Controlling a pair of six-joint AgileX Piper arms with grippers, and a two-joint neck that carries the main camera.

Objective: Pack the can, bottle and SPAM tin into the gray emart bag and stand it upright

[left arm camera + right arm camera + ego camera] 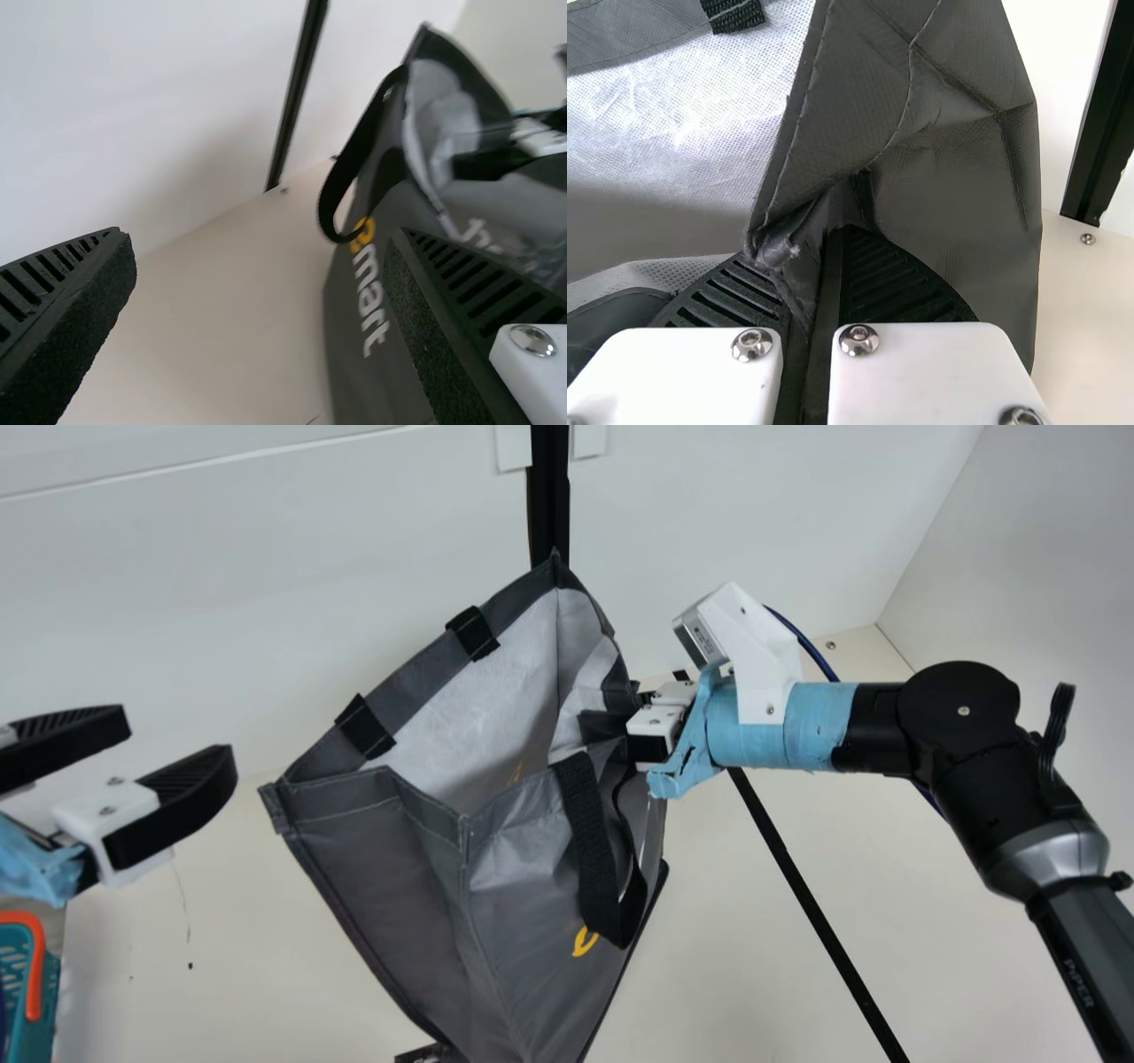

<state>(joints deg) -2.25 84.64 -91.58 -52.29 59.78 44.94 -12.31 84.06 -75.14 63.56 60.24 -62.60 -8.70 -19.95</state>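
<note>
The gray emart bag (354,859) stands tilted in the middle of the main view, its mouth open and pale lining showing; its bottom inside is hidden. My right gripper (631,713) is shut on the gray fabric at the bag's right rim. In the right wrist view, my right gripper (824,243) pinches a fold of the bag (957,168). Left of the bag, apart from it, my left gripper (177,735) is open and holds nothing. The left wrist view has my left gripper (261,239) beside the bag's printed side (350,372), one black handle loop hanging out.
At the main view's lower left corner is a teal basket (46,1005) with an orange handle (35,965). A black post (550,505) stands against the white wall behind the bag. A black strip (811,903) crosses the table on the right.
</note>
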